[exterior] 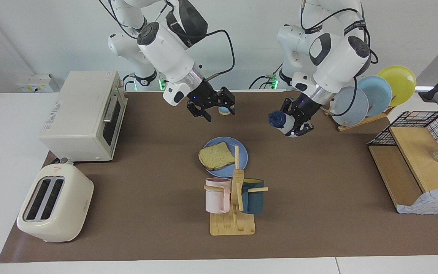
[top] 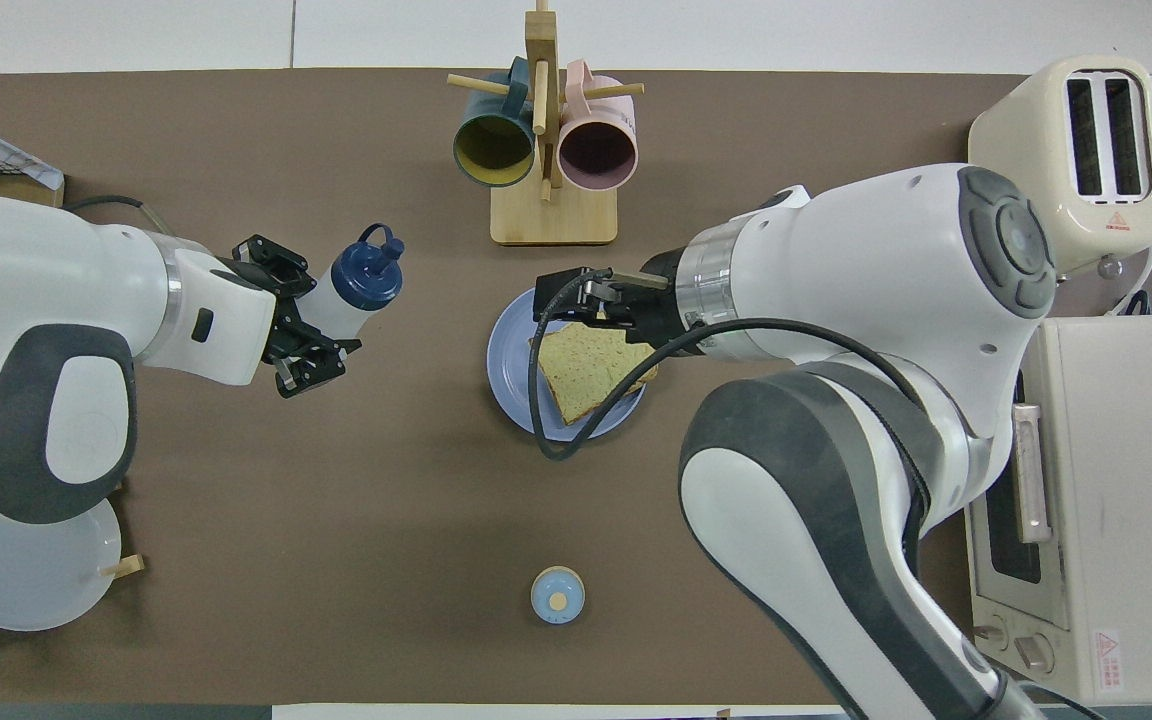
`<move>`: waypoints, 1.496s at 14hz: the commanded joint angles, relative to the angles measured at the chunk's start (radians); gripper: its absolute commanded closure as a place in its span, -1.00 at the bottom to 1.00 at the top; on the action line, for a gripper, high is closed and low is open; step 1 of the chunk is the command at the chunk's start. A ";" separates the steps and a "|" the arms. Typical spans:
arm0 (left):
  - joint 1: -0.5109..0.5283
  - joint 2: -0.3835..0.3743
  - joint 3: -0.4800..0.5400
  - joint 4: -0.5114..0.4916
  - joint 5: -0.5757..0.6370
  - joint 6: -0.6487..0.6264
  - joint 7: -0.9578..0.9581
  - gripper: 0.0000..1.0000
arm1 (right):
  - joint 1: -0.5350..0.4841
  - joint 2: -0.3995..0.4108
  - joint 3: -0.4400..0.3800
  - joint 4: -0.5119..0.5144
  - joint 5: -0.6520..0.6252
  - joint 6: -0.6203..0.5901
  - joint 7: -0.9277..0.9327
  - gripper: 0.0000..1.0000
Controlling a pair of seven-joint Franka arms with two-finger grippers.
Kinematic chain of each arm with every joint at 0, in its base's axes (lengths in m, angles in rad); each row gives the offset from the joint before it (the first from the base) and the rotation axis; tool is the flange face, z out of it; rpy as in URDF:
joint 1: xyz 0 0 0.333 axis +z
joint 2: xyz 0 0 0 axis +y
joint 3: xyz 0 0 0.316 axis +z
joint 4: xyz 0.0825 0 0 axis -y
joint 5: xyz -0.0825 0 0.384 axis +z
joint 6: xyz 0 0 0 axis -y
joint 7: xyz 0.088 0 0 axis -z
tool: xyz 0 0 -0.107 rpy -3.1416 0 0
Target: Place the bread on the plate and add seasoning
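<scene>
The bread (exterior: pixel 216 155) (top: pixel 591 370) lies flat on the round blue plate (exterior: pixel 242 152) (top: pixel 509 372) mid-table. My right gripper (exterior: pixel 221 115) (top: pixel 566 298) hangs open and empty in the air over the plate's edge that is farther from the robots. The seasoning (exterior: pixel 281 122) (top: pixel 356 285), a whitish bottle with a navy cap, is held tilted in the air, cap pointing toward the plate. My left gripper (exterior: pixel 298 121) (top: pixel 298 312) is shut on its body, over bare mat between the plate and the left arm's end of the table.
A wooden mug rack (exterior: pixel 234 213) (top: pixel 546 215) with a pink and a teal mug stands just farther out than the plate. A small bell (exterior: pixel 224 110) (top: pixel 557 594) sits nearer the robots. Toaster oven (exterior: pixel 86 114) and toaster (exterior: pixel 55 201) fill the right arm's end; upright plates (exterior: pixel 371 99) and a wire basket (exterior: pixel 420 125) the left arm's end.
</scene>
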 commanded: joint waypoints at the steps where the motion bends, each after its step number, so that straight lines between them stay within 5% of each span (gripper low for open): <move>1: -0.007 -0.057 0.012 -0.050 -0.013 -0.066 0.106 1.00 | -0.004 -0.012 0.008 0.020 0.067 -0.022 0.063 -1.00; 5: -0.009 -0.103 0.010 -0.122 -0.015 -0.058 0.185 1.00 | 0.020 -0.013 0.063 0.023 0.059 0.035 0.075 -1.00; 9: -0.038 -0.190 0.012 -0.254 -0.056 0.081 0.182 1.00 | 0.095 -0.013 0.063 0.023 0.056 0.093 0.103 -0.93; 16: -0.038 -0.214 0.012 -0.278 -0.101 0.104 0.145 1.00 | 0.129 -0.012 0.065 0.015 0.022 0.150 0.138 0.33; 21: -0.039 -0.214 0.010 -0.280 -0.104 0.124 0.121 1.00 | 0.147 -0.004 0.065 0.018 0.022 0.184 0.149 0.33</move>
